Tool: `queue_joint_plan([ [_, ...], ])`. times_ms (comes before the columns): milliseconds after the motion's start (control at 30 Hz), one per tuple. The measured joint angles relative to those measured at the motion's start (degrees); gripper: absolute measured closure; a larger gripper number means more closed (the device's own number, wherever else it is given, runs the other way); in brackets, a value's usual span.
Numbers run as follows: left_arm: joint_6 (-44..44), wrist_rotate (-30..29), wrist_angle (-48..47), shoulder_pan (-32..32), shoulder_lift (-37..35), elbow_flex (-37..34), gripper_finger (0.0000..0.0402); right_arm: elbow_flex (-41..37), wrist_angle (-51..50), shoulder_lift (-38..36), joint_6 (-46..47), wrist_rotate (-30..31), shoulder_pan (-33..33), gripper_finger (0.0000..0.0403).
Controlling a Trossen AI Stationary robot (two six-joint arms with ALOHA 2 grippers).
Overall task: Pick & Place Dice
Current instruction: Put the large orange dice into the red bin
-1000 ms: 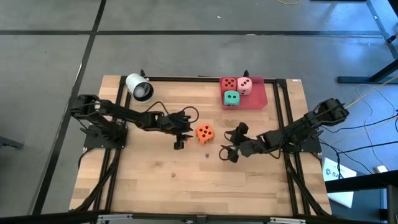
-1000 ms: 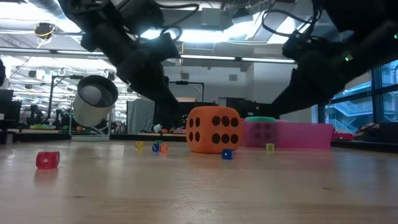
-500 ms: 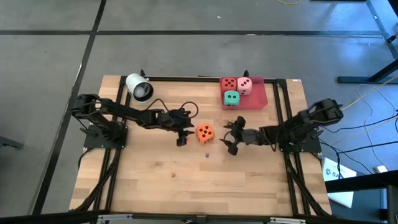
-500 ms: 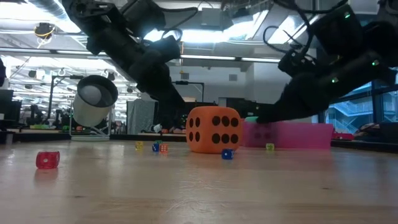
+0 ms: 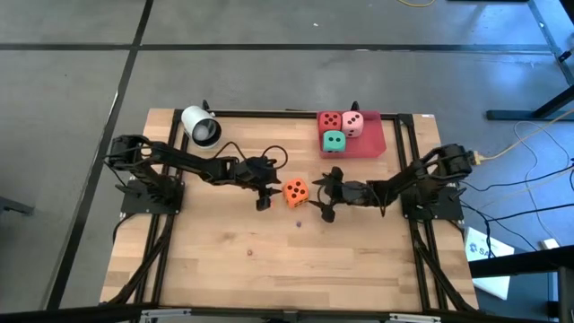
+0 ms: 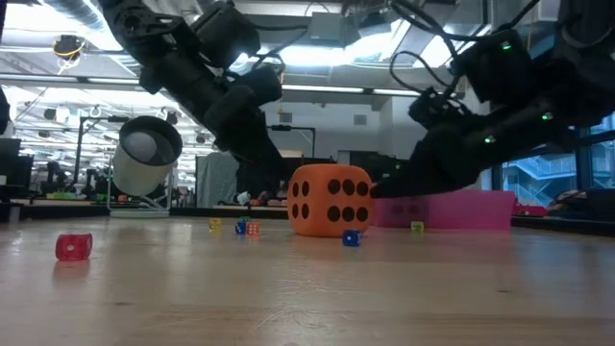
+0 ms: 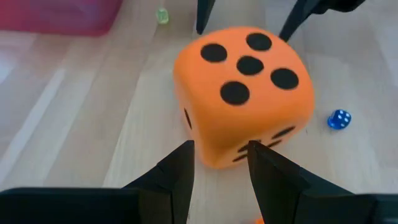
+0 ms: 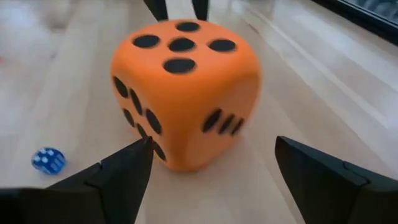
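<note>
Orange die [image 7: 245, 93] five up; tiny blue die [image 7: 339, 119] beside, wrist and low views.

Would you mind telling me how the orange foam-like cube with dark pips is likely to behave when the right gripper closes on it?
The orange cube has rounded edges and a matte skin, so it probably squashes slightly and grips well. Resting flat on the wooden table, it should slide rather than roll. The open right gripper stands wider than it.
</note>
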Motion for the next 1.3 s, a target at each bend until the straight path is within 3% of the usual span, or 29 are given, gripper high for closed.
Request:
queue_joint_plan([
  [400, 0.24, 2.71, 0.46, 1.81, 0.98, -0.01, 0.0258, 7.71, 2.62, 10.01, -2.44, -7.01, -3.39, 0.0068],
  [833, 0.22, 5.20, -0.73, 2.22, 0.92, -0.04, 0.0258, 8.13, 5.65, 10.20, -3.32, -9.68, -3.60, 0.0072],
  [1000, 0.20, 5.97, -1.12, 2.20, 0.92, -0.12, 0.0258, 9.32, 3.97, 10.20, -3.65, -11.49, -3.59, 0.0102],
  [1300, 0.17, 6.69, -0.91, 2.20, 0.92, -0.12, 0.0258, 9.62, 3.21, 9.98, -3.61, -14.59, -5.14, 0.0193],
])
